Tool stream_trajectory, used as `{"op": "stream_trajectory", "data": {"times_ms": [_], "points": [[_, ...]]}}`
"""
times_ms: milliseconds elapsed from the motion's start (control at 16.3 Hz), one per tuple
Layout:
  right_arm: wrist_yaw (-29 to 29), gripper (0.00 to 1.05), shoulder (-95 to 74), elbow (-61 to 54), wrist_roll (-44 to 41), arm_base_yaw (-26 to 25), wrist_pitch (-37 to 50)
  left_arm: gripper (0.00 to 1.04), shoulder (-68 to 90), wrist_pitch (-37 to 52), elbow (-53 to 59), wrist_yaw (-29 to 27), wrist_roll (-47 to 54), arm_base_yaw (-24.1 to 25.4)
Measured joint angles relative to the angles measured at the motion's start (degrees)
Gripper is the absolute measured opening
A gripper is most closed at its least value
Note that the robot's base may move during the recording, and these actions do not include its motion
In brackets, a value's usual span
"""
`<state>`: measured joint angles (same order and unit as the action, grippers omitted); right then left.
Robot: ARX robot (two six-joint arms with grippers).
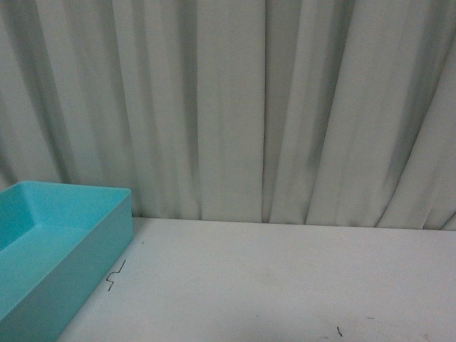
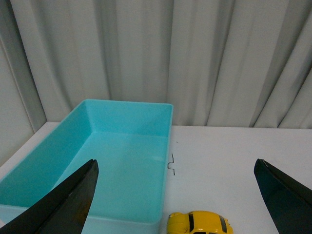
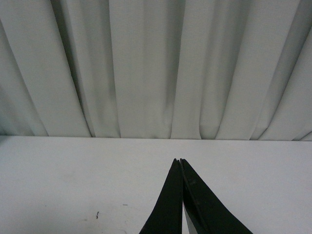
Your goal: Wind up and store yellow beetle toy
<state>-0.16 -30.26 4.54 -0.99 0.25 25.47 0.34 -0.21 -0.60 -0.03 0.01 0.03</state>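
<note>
tabletop (image 2: 234,156): yellow beetle toy (image 2: 200,223) at bin (image 2: 146,105) edge (left pincer (image 2: 174,162) wide, right pincer (image 3: 179,162) closed)

I get soft, fairly dim light in all three views, with a cool greenish cast. The curtain (image 1: 228,107) folds hold gentle shadows, and the table (image 1: 285,285) is evenly lit. Focus is slightly soft throughout, and the left gripper (image 2: 174,161) reads as a flat black silhouette.

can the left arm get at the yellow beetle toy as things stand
Probably yes: the left gripper is open wide, and the yellow beetle toy sits uncovered on the table just outside the turquoise bin, with nothing in the way.
</note>
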Motion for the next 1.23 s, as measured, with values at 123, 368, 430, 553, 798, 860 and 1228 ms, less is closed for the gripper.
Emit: {"op": "stream_trajectory", "data": {"times_ms": [123, 368, 430, 553, 798, 860, 1228], "points": [[0.0, 0.02, 2.75, -1.05, -0.02, 0.0, -1.73, 0.98, 0.0, 0.0, 0.0, 0.0, 0.0, 0.0], [0.0, 0.02, 8.28, -2.38, 0.02, 0.0, -5.57, 0.98, 0.0, 0.0, 0.0, 0.0, 0.0, 0.0], [-0.04, 0.02, 9.18, -3.96, 0.07, 0.0, -4.81, 0.98, 0.0, 0.0, 0.0, 0.0, 0.0, 0.0], [0.04, 0.02, 11.63, -3.96, 0.11, 0.0, -7.06, 0.98, 0.0, 0.0, 0.0, 0.0, 0.0, 0.0], [0.02, 0.02, 16.39, -3.96, 0.13, 0.0, -11.65, 0.98, 0.0, 0.0, 0.0, 0.02, 0.0, 0.0], [0.02, 0.02, 17.22, -3.96, 0.13, 0.0, -12.24, 0.98, 0.0, 0.0, 0.0, 0.02, 0.0, 0.0], [0.13, 0.02, 28.81, -3.91, 0.15, 0.0, -25.9, 0.98, 0.0, -0.02, 0.0, -0.07, 0.0, 0.0]]}}
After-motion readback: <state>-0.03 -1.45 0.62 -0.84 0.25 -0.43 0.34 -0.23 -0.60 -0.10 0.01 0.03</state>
